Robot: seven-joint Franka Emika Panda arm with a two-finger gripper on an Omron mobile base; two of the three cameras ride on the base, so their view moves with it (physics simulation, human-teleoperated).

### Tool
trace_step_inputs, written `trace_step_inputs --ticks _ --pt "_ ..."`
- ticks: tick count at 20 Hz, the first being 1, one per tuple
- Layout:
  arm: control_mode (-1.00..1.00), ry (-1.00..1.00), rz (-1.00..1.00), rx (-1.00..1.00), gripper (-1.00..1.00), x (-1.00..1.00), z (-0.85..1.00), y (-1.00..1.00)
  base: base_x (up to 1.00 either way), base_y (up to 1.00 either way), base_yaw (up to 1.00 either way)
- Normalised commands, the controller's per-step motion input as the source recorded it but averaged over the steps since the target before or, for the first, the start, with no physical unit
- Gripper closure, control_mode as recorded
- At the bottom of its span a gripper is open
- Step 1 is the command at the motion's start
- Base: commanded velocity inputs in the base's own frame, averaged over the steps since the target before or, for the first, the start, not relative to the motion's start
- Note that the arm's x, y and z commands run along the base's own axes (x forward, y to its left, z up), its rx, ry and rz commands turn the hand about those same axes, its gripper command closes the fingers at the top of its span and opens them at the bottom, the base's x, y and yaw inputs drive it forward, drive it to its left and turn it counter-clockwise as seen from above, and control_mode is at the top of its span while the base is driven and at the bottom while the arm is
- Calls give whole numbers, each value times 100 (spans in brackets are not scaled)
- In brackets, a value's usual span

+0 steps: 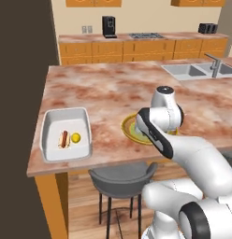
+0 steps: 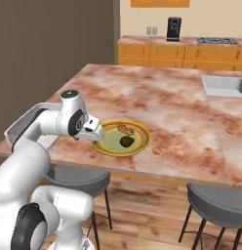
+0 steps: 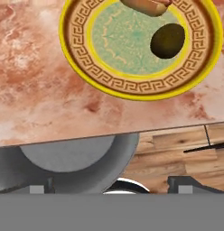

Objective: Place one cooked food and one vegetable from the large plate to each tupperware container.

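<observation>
The large plate (image 3: pixel 75 43), yellow-rimmed with a pale green centre, holds perhaps an avocado (image 3: pixel 167 40); gripper (image 3: pixel 111 189) jaws apart.

A grey stool (image 1: pixel 121 179) stands under the marble surface (image 1: pixel 104 88). A sink (image 1: pixel 198 70) lies far right. A coffee machine (image 1: pixel 108 26) stands on the back counter.

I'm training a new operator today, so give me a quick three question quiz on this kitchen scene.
1. True or false: the tupperware container already holds a hot dog and a small yellow item.
2. How many food items lie on the large plate?
3. Multiple choice: the hand is A) shut on the dark oval item, B) open and holding nothing, C) inside the container.

Key: 1 true; 2 two, a hot dog and the dark oval item; 3 B.
</observation>
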Motion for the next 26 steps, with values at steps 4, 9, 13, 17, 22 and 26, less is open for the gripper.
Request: trace_step_inputs --ticks 4,9,13,17,22,26 --pt "100 0 0 0 -100 0 0 0 9 -62 2" --pt "100 0 0 0 -100 0 0 0 21 -49 6" --pt "100 0 0 0 -100 0 0 0 39 -22 2" --pt "100 0 0 0 -100 0 0 0 67 0 5" --pt "-100 0 3 0 -100 7 0 0 15 -2 4" --pt "-100 0 13 2 -100 89 -22 2 0 0 0"
